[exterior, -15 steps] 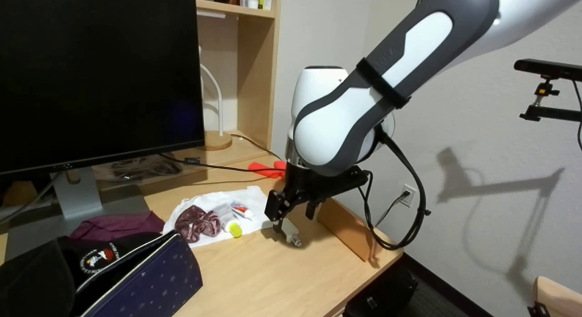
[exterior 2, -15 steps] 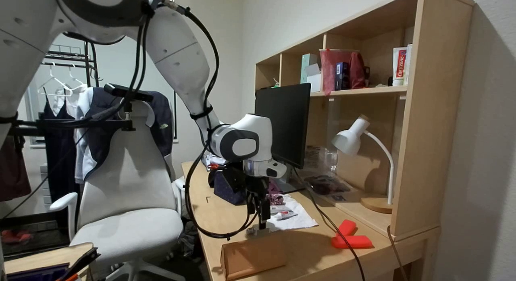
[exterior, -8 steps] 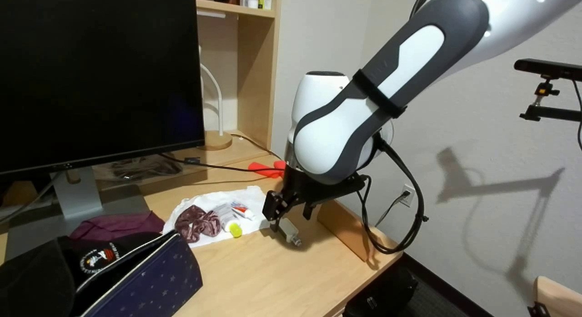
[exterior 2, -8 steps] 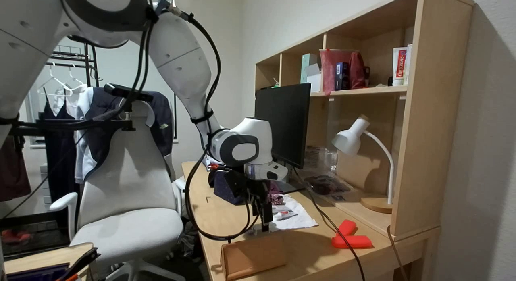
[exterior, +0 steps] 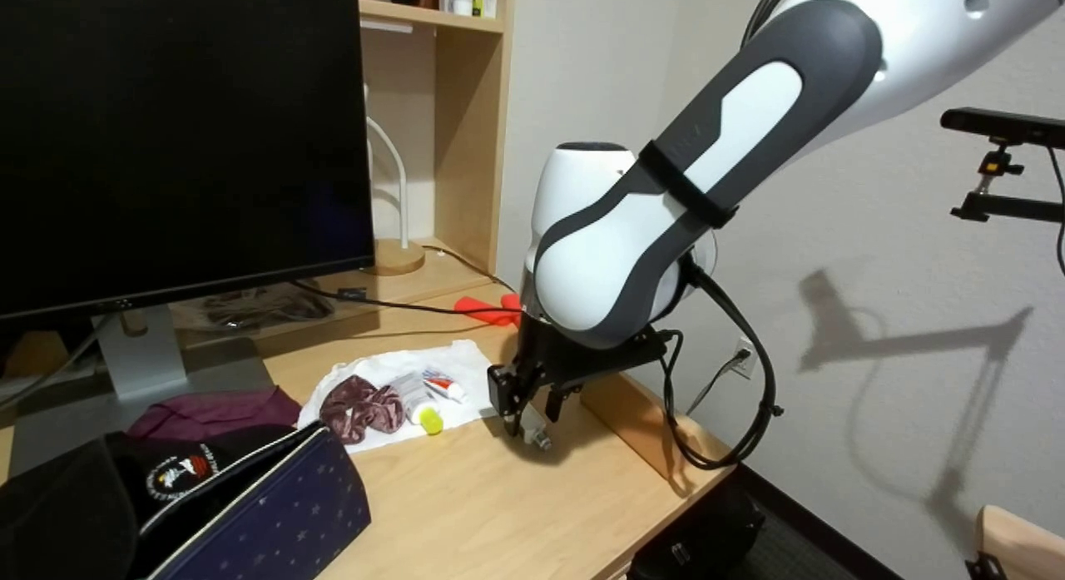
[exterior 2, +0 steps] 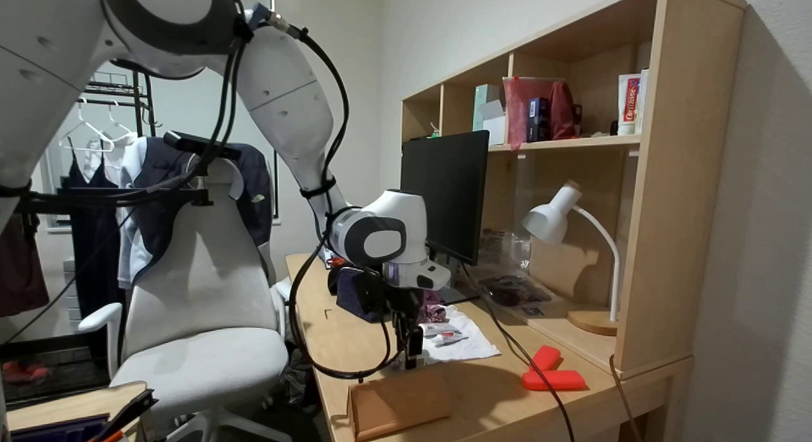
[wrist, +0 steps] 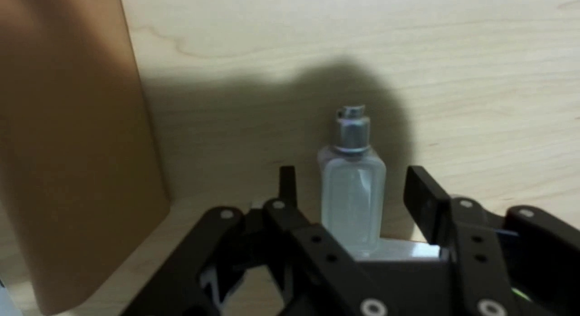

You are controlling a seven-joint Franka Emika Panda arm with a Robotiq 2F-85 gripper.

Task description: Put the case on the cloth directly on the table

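Observation:
The tan-brown boxy case point(exterior: 634, 420) stands directly on the light wooden table point(exterior: 474, 513) near its end; it also shows in an exterior view point(exterior 2: 398, 401) and at the left of the wrist view point(wrist: 77, 148). The white cloth point(exterior: 470, 365) lies flat on the table, also in an exterior view point(exterior 2: 477, 348). A small clear bottle point(exterior: 537, 431) with a silver cap lies between case and cloth. My gripper point(exterior: 532, 423) is low over this bottle point(wrist: 353, 193). In the wrist view the open fingers point(wrist: 353, 182) flank the bottle, with a gap on each side.
On the cloth lie a maroon scrunchie point(exterior: 362, 408) and tubes point(exterior: 416, 404). A dark blue pouch point(exterior: 291, 505), purple cloth point(exterior: 216, 413) and monitor point(exterior: 183, 147) stand left. Red pieces point(exterior 2: 555, 380), a cable point(exterior 2: 533, 366) and a lamp point(exterior 2: 593, 321) are by the shelf.
The arm has come down and the gripper is lower round the bottle. In an exterior view its fingertips look closer together. The case, the cloth and the bottle have not visibly moved.

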